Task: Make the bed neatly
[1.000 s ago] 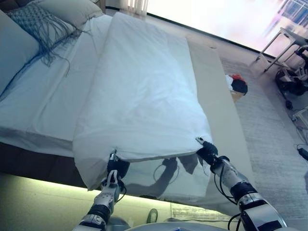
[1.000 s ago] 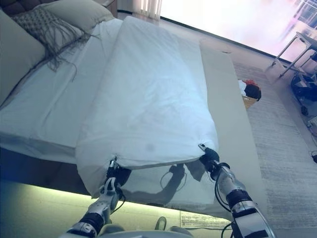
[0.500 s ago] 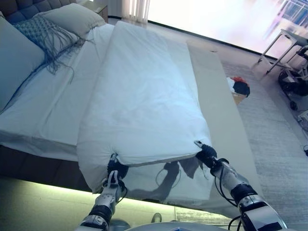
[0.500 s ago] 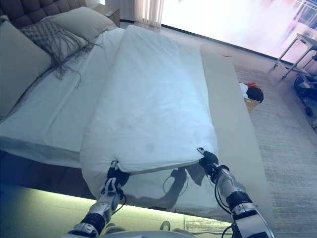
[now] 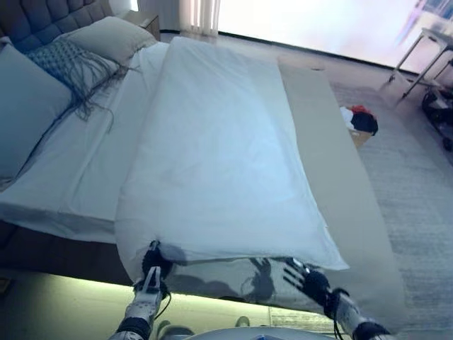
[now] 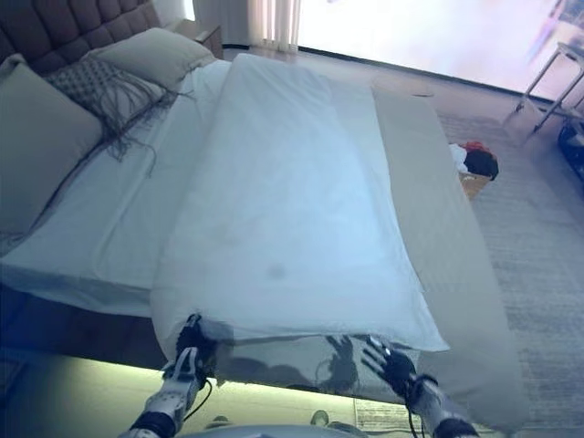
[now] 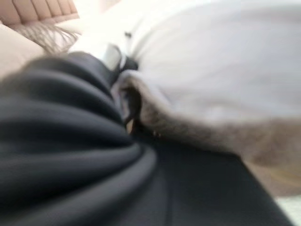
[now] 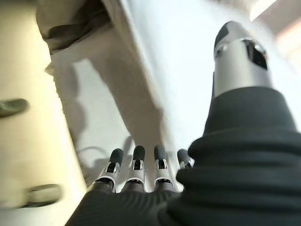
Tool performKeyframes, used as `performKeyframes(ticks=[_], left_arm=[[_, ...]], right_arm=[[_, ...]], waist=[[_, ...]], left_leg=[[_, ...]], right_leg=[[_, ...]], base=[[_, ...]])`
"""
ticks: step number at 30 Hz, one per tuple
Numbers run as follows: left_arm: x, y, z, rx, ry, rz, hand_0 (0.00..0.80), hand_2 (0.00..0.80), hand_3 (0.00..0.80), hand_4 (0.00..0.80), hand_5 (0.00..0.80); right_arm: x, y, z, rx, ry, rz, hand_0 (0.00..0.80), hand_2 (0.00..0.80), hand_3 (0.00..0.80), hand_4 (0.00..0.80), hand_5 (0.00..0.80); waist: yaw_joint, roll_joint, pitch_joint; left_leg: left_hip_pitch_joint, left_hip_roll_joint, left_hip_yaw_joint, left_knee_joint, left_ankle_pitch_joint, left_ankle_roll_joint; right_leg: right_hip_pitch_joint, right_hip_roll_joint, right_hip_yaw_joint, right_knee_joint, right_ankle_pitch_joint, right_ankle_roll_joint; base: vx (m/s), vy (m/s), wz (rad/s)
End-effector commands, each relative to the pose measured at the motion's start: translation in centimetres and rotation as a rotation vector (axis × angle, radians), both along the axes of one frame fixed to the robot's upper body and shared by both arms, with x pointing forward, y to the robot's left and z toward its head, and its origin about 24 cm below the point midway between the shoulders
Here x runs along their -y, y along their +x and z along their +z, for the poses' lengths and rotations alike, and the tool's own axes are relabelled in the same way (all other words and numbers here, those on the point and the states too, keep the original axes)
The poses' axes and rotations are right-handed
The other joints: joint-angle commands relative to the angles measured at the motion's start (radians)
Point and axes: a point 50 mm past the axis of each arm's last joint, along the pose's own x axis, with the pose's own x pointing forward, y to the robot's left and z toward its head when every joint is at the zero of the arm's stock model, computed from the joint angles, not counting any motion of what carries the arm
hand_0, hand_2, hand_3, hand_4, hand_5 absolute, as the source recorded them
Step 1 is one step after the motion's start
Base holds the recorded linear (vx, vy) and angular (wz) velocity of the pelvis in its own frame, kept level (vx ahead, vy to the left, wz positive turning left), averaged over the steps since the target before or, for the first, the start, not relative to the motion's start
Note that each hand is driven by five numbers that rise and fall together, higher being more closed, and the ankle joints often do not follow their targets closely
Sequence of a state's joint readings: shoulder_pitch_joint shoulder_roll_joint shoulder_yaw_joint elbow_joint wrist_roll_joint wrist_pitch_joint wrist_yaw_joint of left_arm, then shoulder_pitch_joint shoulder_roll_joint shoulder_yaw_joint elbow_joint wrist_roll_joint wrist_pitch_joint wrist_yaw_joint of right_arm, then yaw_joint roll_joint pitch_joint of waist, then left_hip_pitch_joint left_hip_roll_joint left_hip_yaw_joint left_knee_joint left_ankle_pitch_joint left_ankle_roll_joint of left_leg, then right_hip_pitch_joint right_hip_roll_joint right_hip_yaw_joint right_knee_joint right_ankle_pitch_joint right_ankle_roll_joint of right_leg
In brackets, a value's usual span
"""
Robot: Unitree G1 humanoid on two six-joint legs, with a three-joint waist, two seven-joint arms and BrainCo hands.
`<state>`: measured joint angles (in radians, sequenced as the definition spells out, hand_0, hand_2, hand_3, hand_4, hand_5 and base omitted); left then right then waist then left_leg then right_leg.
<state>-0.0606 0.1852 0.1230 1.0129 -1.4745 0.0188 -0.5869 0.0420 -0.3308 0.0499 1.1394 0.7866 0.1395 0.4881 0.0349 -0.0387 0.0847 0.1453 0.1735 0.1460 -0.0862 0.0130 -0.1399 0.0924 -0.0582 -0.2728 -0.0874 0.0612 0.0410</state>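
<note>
Soft white duvet (image 5: 219, 163) on bed (image 5: 64, 184); pillows (image 5: 42, 78) far left. Left robot hand (image 5: 151, 263) grips its near edge; right robot hand (image 5: 308, 280) open, clear.

Head pair high, wrist cameras pressed in close.
Your two eye views look across the bed (image 5: 85, 156) from its side, sharing the white duvet (image 6: 292, 210); each wrist view faces along its hand, very near the duvet's near edge.
</note>
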Motion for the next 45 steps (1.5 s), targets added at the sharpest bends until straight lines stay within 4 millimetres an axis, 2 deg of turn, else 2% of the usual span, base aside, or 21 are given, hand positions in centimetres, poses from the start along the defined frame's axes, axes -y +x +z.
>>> performKeyframes(ticks=[1, 5, 9, 11, 12, 14, 15, 18, 21, 23, 26, 30, 32, 34, 35, 36, 37, 39, 41, 43, 45], left_arm=[[-5.2, 1.1, 2.6, 0.176, 0.106, 0.106, 0.800, 0.800, 0.800, 0.800, 0.800], [-10.3, 0.4, 4.7, 0.187, 0.195, 0.224, 0.800, 0.800, 0.800, 0.800, 0.800], [-15.6, -0.3, 8.1, 0.215, 0.299, 0.301, 0.800, 0.800, 0.800, 0.800, 0.800], [-17.5, -0.7, 9.6, 0.228, 0.343, 0.334, 0.800, 0.800, 0.800, 0.800, 0.800], [-19.5, -0.8, 11.8, 0.236, 0.396, 0.368, 0.800, 0.800, 0.800, 0.800, 0.800], [-21.6, -0.8, 14.2, 0.252, 0.440, 0.421, 0.800, 0.800, 0.800, 0.800, 0.800], [-23.4, -1.1, 16.6, 0.276, 0.480, 0.487, 0.800, 0.800, 0.800, 0.800, 0.800], [-26.6, -2.5, 21.3, 0.312, 0.550, 0.597, 0.800, 0.800, 0.800, 0.800, 0.800], [-28.6, -4.7, 23.8, 0.293, 0.585, 0.719, 0.800, 0.800, 0.800, 0.800, 0.800], [-29.1, -6.3, 23.5, 0.230, 0.582, 0.729, 0.800, 0.800, 0.800, 0.800, 0.800], [-28.5, -7.3, 21.0, 0.160, 0.521, 0.686, 0.800, 0.800, 0.800, 0.800, 0.800], [-26.6, -7.3, 16.6, 0.080, 0.408, 0.646, 0.800, 0.800, 0.800, 0.800, 0.800], [-25.9, -6.8, 15.5, 0.072, 0.367, 0.645, 0.800, 0.800, 0.800, 0.800, 0.800], [-24.6, -5.3, 14.2, 0.070, 0.342, 0.610, 0.800, 0.800, 0.800, 0.800, 0.800], [-23.8, -4.6, 13.5, 0.066, 0.333, 0.592, 0.800, 0.800, 0.800, 0.800, 0.800], [-23.3, -4.2, 13.0, 0.066, 0.326, 0.587, 0.800, 0.800, 0.800, 0.800, 0.800], [-22.8, -3.9, 12.5, 0.064, 0.320, 0.582, 0.800, 0.800, 0.800, 0.800, 0.800], [-22.1, -3.4, 12.1, 0.049, 0.316, 0.569, 0.800, 0.800, 0.800, 0.800, 0.800], [-21.9, -2.9, 12.2, 0.040, 0.312, 0.559, 0.800, 0.800, 0.800, 0.800, 0.800], [-21.6, -2.5, 12.0, 0.036, 0.318, 0.536, 0.800, 0.800, 0.800, 0.800, 0.800], [-21.7, -2.4, 12.2, 0.037, 0.316, 0.534, 0.800, 0.800, 0.800, 0.800, 0.800]], right_arm=[[0.6, -0.4, -0.1, -0.030, 0.017, -0.033, 0.000, 0.000, 0.000, 0.000, 0.000], [1.6, -2.2, -0.4, -0.122, -0.006, -0.147, 0.000, 0.000, 0.000, 0.000, 0.000], [2.6, -2.1, -0.3, -0.128, -0.049, -0.206, 0.000, 0.000, 0.000, 0.000, 0.000], [2.9, -1.8, -0.1, -0.115, -0.063, -0.207, 0.000, 0.000, 0.000, 0.000, 0.000], [3.2, -1.6, 0.0, -0.108, -0.082, -0.201, 0.000, 0.000, 0.000, 0.000, 0.000], [3.3, -1.3, 0.1, -0.102, -0.086, -0.192, 0.000, 0.000, 0.000, 0.000, 0.000], [3.5, -1.0, 0.3, -0.093, -0.089, -0.180, 0.000, 0.000, 0.000, 0.000, 0.000], [3.7, -0.3, 0.5, -0.068, -0.092, -0.173, 0.000, 0.000, 0.000, 0.000, 0.000], [3.9, 0.4, 0.8, -0.040, -0.088, -0.198, 0.000, 0.000, 0.000, 0.000, 0.000], [4.1, 0.7, 0.9, -0.034, -0.086, -0.228, 0.000, 0.000, 0.000, 0.000, 0.000], [4.3, 0.5, 0.9, -0.046, -0.095, -0.274, 0.000, 0.000, 0.000, 0.000, 0.000], [5.1, 0.3, 1.1, -0.044, -0.114, -0.311, 0.000, 0.000, 0.000, 0.000, 0.000], [5.2, 1.0, 1.3, -0.015, -0.110, -0.303, 0.000, 0.000, 0.000, 0.000, 0.000], [4.7, 2.0, 1.5, 0.036, -0.097, -0.276, 0.000, 0.000, 0.000, 0.000, 0.000], [4.8, 2.8, 1.8, 0.073, -0.094, -0.255, 0.000, 0.000, 0.000, 0.000, 0.000], [5.0, 3.4, 2.2, 0.098, -0.090, -0.240, 0.000, 0.000, 0.000, 0.000, 0.000], [5.3, 4.2, 2.6, 0.130, -0.089, -0.218, 0.000, 0.000, 0.000, 0.000, 0.000], [5.6, 6.0, 3.6, 0.192, -0.104, -0.166, 0.000, 0.000, 0.000, 0.000, 0.000], [5.6, 7.7, 4.4, 0.240, -0.113, -0.138, 0.000, 0.000, 0.000, 0.000, 0.000], [6.0, 8.8, 5.2, 0.272, -0.129, -0.115, 0.000, 0.000, 0.000, 0.000, 0.000], [6.7, 8.9, 5.6, 0.261, -0.165, -0.111, 0.000, 0.000, 0.000, 0.000, 0.000]], waist=[[0.004, 0.000, -0.007], [0.002, 0.033, -0.021], [0.011, 0.059, -0.033], [0.018, 0.068, -0.036], [0.030, 0.078, -0.039], [0.039, 0.085, -0.044], [0.049, 0.091, -0.048], [0.068, 0.098, -0.058], [0.090, 0.101, -0.063], [0.100, 0.101, -0.062], [0.106, 0.102, -0.060], [0.107, 0.095, -0.045], [0.110, 0.096, -0.034], [0.105, 0.093, -0.022], [0.101, 0.086, -0.016], [0.099, 0.074, -0.013], [0.097, 0.056, -0.009], [0.108, 0.034, -0.006], [0.141, 0.031, -0.005], [0.153, 0.038, 0.010], [0.161, 0.042, 0.037]], left_leg=[[-0.064, -0.008, -0.018, -0.001, 0.006, 0.001], [-0.060, -0.027, -0.023, -0.001, 0.003, 0.005], [-0.059, -0.043, -0.029, -0.001, 0.002, 0.011], [-0.061, -0.051, -0.033, -0.001, 0.002, 0.014], [-0.063, -0.058, -0.040, -0.001, 0.001, 0.018], [-0.066, -0.067, -0.047, -0.001, 0.000, 0.023], [-0.069, -0.073, -0.052, -0.001, -0.001, 0.025], [-0.077, -0.084, -0.065, -0.001, 0.001, 0.029], [-0.082, -0.096, -0.075, -0.001, -0.001, 0.033], [-0.084, -0.111, -0.085, -0.001, -0.005, 0.039], [-0.086, -0.137, -0.092, -0.001, -0.014, 0.055], [-0.085, -0.189, -0.091, -0.001, -0.032, 0.082], [-0.087, -0.198, -0.079, -0.001, -0.031, 0.098], [-0.096, -0.218, -0.084, -0.001, -0.014, 0.121], [-0.110, -0.234, -0.093, -0.001, 0.001, 0.128], [-0.120, -0.246, -0.093, -0.001, 0.009, 0.125], [-0.134, -0.262, -0.085, -0.001, 0.014, 0.126], [-0.178, -0.285, -0.066, -0.001, 0.034, 0.120], [-0.240, -0.281, -0.034, 0.005, 0.066, 0.089], [-0.300, -0.253, -0.004, 0.010, 0.114, 0.057], [-0.336, -0.239, -0.032, 0.021, 0.133, 0.041]], right_leg=[[0.060, -0.111, -0.007, 0.050, -0.091, 0.113], [0.063, -0.121, -0.004, 0.052, -0.091, 0.117], [0.066, -0.130, -0.007, 0.050, -0.086, 0.123], [0.067, -0.134, -0.011, 0.050, -0.085, 0.124], [0.069, -0.137, -0.016, 0.053, -0.085, 0.126], [0.072, -0.141, -0.025, 0.053, -0.086, 0.128], [0.075, -0.143, -0.033, 0.051, -0.085, 0.130], [0.081, -0.147, -0.048, 0.044, -0.081, 0.134], [0.086, -0.155, -0.066, 0.036, -0.074, 0.139], [0.087, -0.161, -0.073, 0.032, -0.065, 0.141], [0.082, -0.186, -0.086, 0.033, -0.042, 0.144], [0.051, -0.235, -0.101, 0.055, 0.036, 0.162], [0.025, -0.240, -0.100, 0.181, 0.031, 0.159], [-0.019, -0.188, -0.065, 0.382, -0.020, 0.146], [-0.034, -0.123, -0.032, 0.474, -0.054, 0.138], [-0.039, -0.080, -0.015, 0.503, -0.059, 0.139], [-0.032, -0.030, 0.008, 0.497, -0.054, 0.148], [0.013, 0.019, 0.041, 0.398, -0.064, 0.141], [0.108, 0.031, 0.018, 0.257, -0.153, 0.100], [0.143, 0.056, 0.029, 0.157, -0.207, 0.062], [0.157, 0.061, 0.044, 0.119, -0.234, 0.033]], base=[[-0.055, 0.126, 0.00], [-0.061, 0.112, 0.00], [-0.054, 0.101, -0.01], [-0.062, 0.109, 0.02], [-0.071, 0.122, 0.04], [-0.063, 0.111, 0.07], [-0.049, 0.094, 0.09], [-0.055, 0.109, 0.12], [-0.060, 0.121, 0.11], [-0.059, 0.172, 0.03], [-0.063, 0.207, 0.01], [-0.104, 0.250, 0.06], [-0.175, 0.248, 0.13], [-0.224, 0.233, 0.13], [-0.251, 0.144, 0.13], [-0.258, 0.080, 0.16], [-0.217, 0.027, 0.33], [-0.220, 0.002, 0.32], [-0.193, -0.042, -0.23], [-0.218, -0.048, -0.44], [-0.251, -0.001, -0.35]])
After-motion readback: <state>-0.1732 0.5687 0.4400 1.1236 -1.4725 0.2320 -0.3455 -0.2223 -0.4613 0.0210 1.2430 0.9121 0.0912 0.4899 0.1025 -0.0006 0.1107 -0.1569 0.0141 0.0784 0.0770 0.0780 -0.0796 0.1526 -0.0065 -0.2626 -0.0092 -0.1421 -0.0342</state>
